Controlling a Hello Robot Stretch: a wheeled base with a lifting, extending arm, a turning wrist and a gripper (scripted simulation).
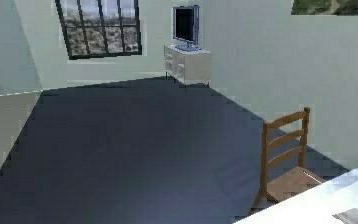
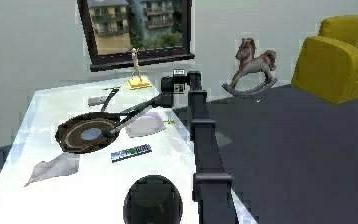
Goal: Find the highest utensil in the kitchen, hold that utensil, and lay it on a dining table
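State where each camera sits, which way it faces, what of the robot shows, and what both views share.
Forward view: on the robot, facing ahead and somewhat down across dark floor to a window, a white cabinet with a screen, and a wooden chair.
Arm side view: on the robot's body, facing out sideways over a white table; the dark arm rises from the bottom edge, jaws at its far end.
Shared: probably the white table, whose corner sits at the forward view's bottom right, and the dark floor.

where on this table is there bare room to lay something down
Bare table between the grey cloth and the dark round thing at the near edge, and its far left corner. Crowded mid-table around the dark pan.
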